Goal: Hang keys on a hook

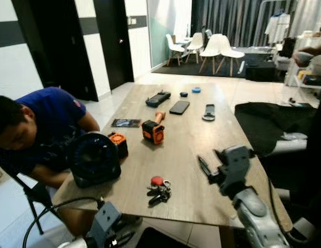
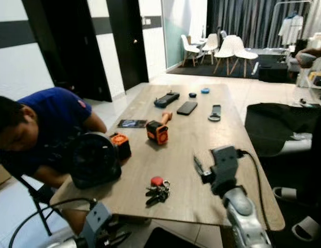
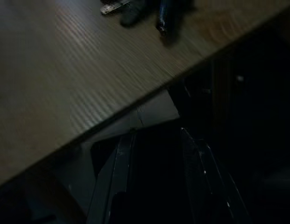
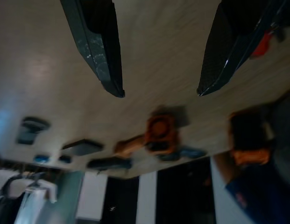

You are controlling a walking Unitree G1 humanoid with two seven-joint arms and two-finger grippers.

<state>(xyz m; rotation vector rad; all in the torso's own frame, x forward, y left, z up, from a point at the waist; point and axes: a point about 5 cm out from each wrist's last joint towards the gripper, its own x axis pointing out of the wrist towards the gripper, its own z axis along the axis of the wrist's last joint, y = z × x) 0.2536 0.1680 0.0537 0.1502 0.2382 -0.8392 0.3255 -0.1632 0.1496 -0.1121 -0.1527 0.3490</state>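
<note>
A bunch of dark keys with a red fob (image 1: pixel 159 190) lies on the wooden table (image 1: pixel 186 150) near its front edge. My right gripper (image 1: pixel 203 167) hovers over the table to the right of the keys, about a hand's width away. In the right wrist view its two black fingers (image 4: pixel 105 56) stand wide apart with nothing between them, and the red fob (image 4: pixel 262 45) peeks out beside one finger. My left gripper (image 1: pixel 120 239) is just past the table's front edge at table-top height, open. In the dark left wrist view the keys (image 3: pixel 145 9) lie above the edge.
A person in a blue shirt (image 1: pixel 46 121) sits bent over the table's left side. A black round device (image 1: pixel 93 157), an orange tool (image 1: pixel 153 130), a phone (image 1: pixel 179 107) and a remote (image 1: pixel 158 98) lie further back. A black cloth (image 1: pixel 274 124) lies to the right.
</note>
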